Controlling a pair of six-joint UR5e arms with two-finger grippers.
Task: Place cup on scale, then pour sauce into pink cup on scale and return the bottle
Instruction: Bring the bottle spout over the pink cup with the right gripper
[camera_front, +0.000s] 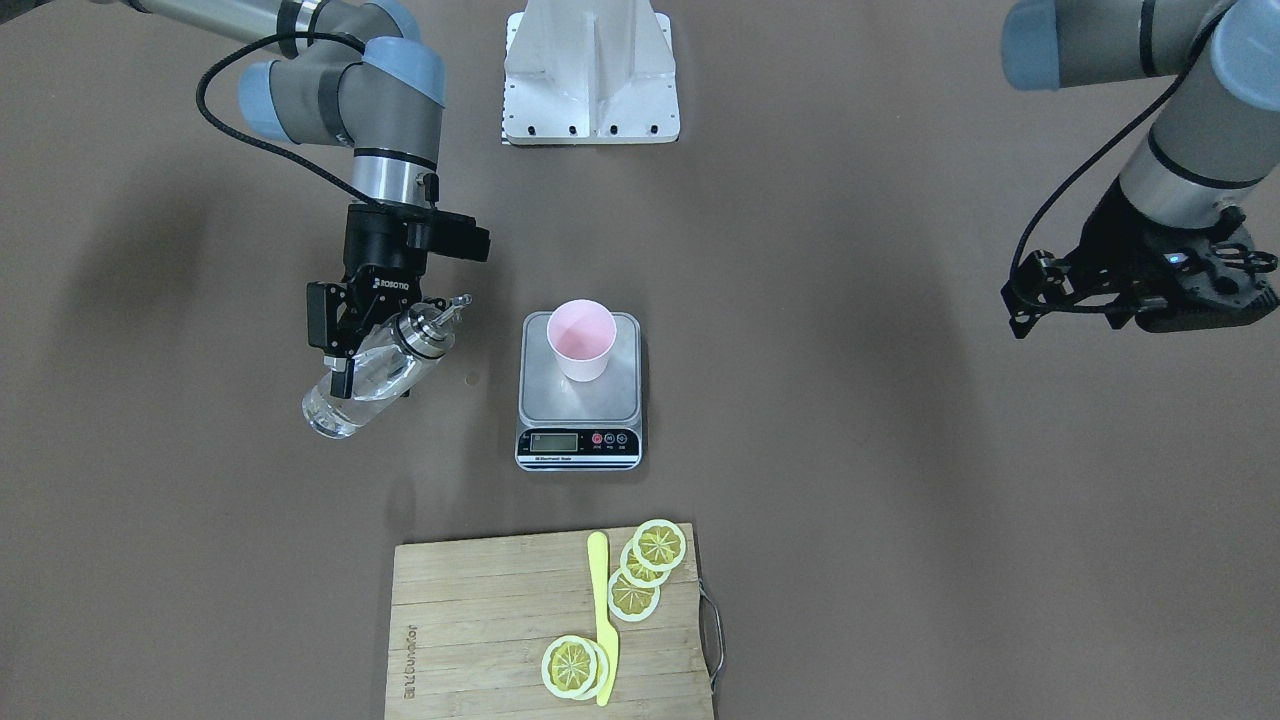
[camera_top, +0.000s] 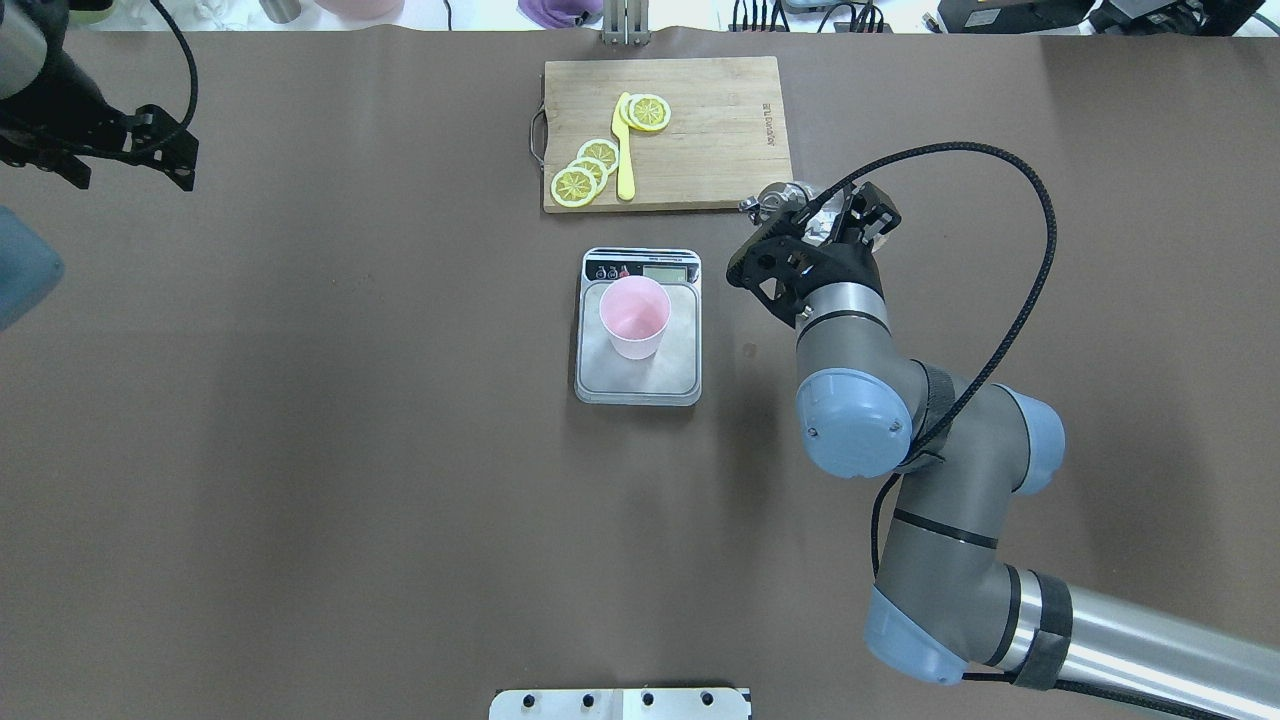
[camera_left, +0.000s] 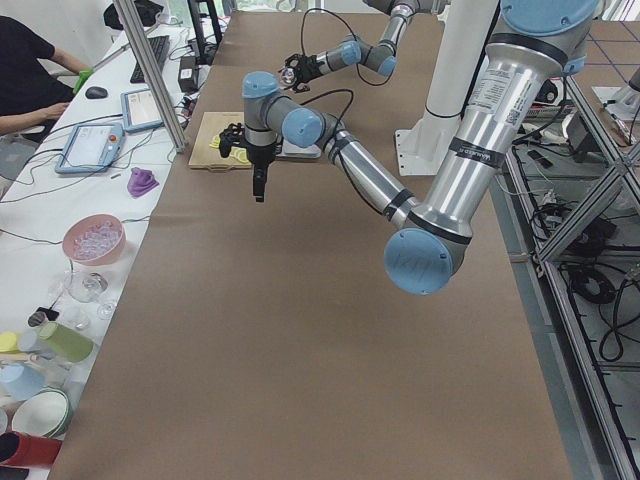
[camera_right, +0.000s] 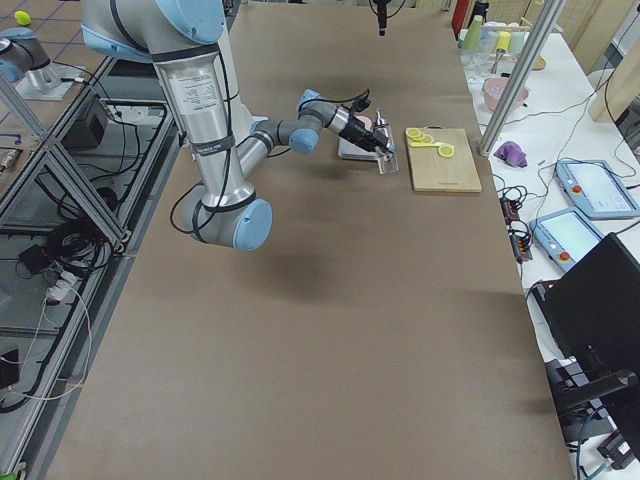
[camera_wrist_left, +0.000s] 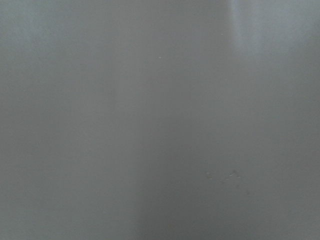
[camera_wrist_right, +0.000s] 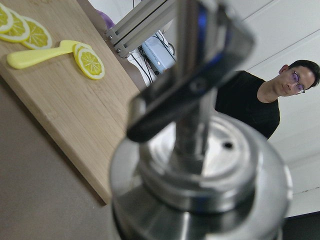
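The pale pink cup (camera_front: 581, 338) stands upright on the silver scale (camera_front: 579, 402) at the table's middle; both also show in the overhead view, the cup (camera_top: 633, 317) on the scale (camera_top: 638, 380). My right gripper (camera_front: 368, 368) is shut on the clear glass bottle (camera_front: 352, 395) and holds it tilted, its silver spout cap (camera_front: 432, 328) pointing toward the cup but well short of the scale. Clear liquid shows in the bottle. In the overhead view only the cap (camera_top: 783, 197) shows past my right gripper (camera_top: 828, 226). The cap fills the right wrist view (camera_wrist_right: 200, 175). My left gripper (camera_front: 1024, 294) hangs open and empty, far from the scale.
A wooden cutting board (camera_front: 480, 640) with lemon slices (camera_front: 648, 565) and a yellow knife (camera_front: 603, 620) lies on the operators' side of the scale. A white mount base (camera_front: 590, 85) sits at the robot's side. A person (camera_wrist_right: 272, 100) shows in the right wrist view.
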